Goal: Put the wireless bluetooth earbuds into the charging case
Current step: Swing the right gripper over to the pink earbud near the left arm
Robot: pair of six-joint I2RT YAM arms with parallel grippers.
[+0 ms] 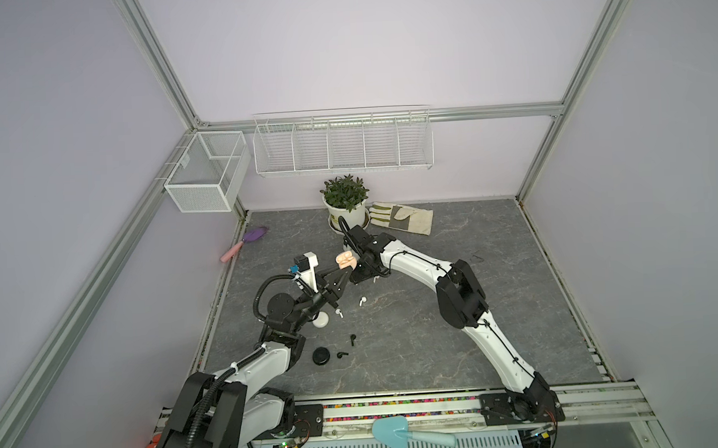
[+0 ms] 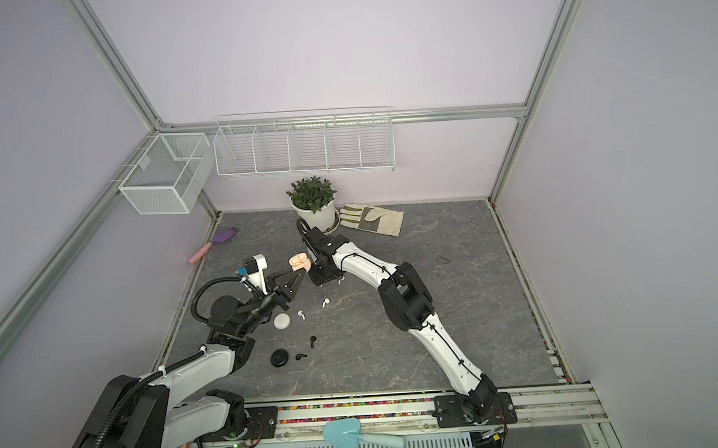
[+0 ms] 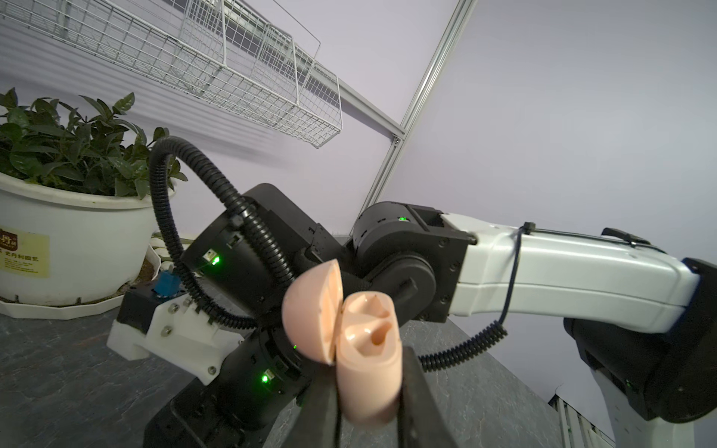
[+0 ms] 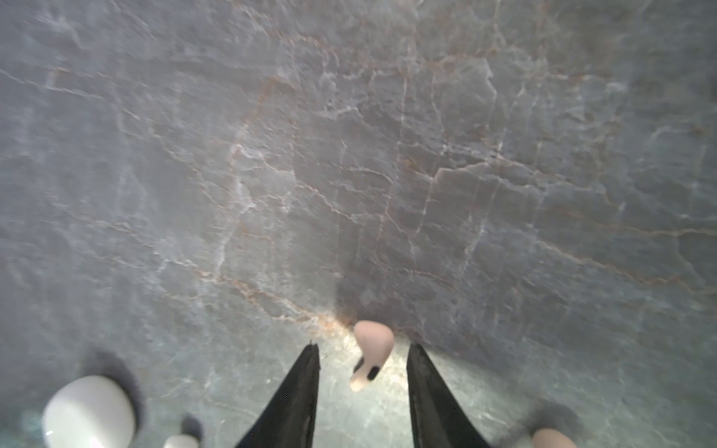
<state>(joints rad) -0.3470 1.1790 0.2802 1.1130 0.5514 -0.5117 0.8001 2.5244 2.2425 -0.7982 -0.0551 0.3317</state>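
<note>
In both top views my left gripper (image 1: 343,272) is clamped on the open pink case (image 1: 345,259), held clear of the table. My right arm (image 1: 417,264) reaches in just beside it with the wrist pointing down, so its fingers are hidden. On my near side of both wrists lie two white earbuds (image 2: 326,303), two black earbuds (image 2: 313,340), a white case (image 2: 281,321) and a black case (image 2: 279,357), all apart from one another.

In the left wrist view the pink case sits between my two fingers (image 3: 421,399), lid (image 3: 310,310) swung aside and both sockets bare.

In the right wrist view my right gripper (image 4: 363,347) stands with jaws apart over the table (image 4: 388,155), touching nothing. The pink earbud (image 4: 374,337) lies between the fingertips, a little nearer one of them. Its head points away from my wrist and its stem runs back toward it, along the fingers. I judge the pinch should land across the narrow width. Nothing blocks it. A second pinkish piece (image 4: 553,440) lies outside one jaw.
</note>
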